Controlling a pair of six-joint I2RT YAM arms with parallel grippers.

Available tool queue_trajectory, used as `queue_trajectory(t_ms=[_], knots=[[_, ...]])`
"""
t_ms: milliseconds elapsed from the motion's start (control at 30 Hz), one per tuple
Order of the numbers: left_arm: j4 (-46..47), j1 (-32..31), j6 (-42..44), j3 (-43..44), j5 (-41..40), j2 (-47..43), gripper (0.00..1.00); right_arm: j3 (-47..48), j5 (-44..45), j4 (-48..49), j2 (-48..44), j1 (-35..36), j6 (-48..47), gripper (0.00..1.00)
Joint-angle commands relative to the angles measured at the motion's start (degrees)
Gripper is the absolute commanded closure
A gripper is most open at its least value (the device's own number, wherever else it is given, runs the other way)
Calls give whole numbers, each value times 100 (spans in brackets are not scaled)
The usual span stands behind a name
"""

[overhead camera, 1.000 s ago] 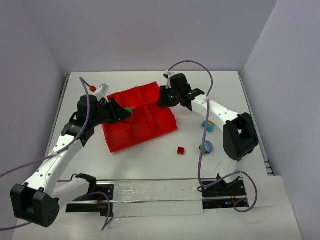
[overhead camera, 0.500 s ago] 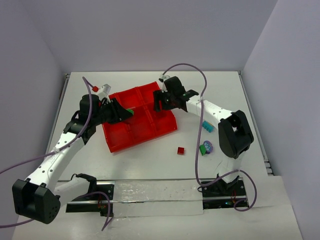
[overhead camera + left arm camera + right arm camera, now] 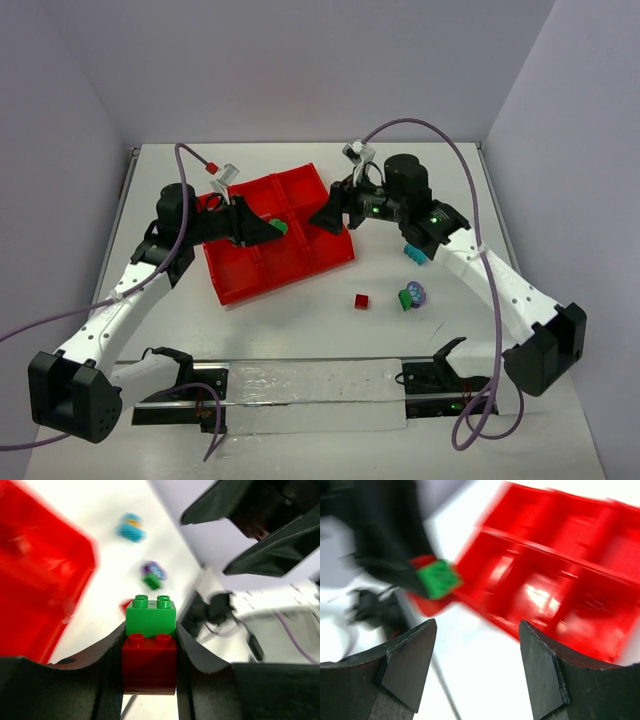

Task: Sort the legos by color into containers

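Observation:
My left gripper is shut on a stack of two legos, a green brick clipped onto a dark red brick. From above, this gripper hovers over the middle of the red tray of containers. My right gripper stands open and empty over the tray's right end, facing the left one; its view shows the green brick and the tray ahead of the jaws. Loose legos lie on the table: a red one, a green and purple pair, a light blue one.
The tray sits tilted at the table's centre left. The right arm stretches along the table's right side, above the loose bricks. A metal rail with the arm bases runs along the near edge. Walls close in the table's far side and flanks.

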Motion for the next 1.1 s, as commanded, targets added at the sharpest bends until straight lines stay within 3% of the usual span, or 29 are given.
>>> queue_trajectory(t_ms=[0, 100, 233, 667, 1067], knots=[[1579, 7, -279, -146, 1722, 118, 100, -182, -1562, 417, -266, 18, -91, 26], [1974, 6, -378, -221, 2076, 8, 100, -86, -2345, 503, -202, 18, -64, 27], [2052, 6, -411, -102, 1984, -127, 100, -42, -2735, 608, -125, 27, 6, 27], [2976, 3, -1112, -154, 1810, -31, 100, -399, -2898, 1680, 158, 321, 738, 23], [3080, -2, -1210, -187, 1773, -57, 100, -244, -3021, 2391, 585, 386, 1186, 35]])
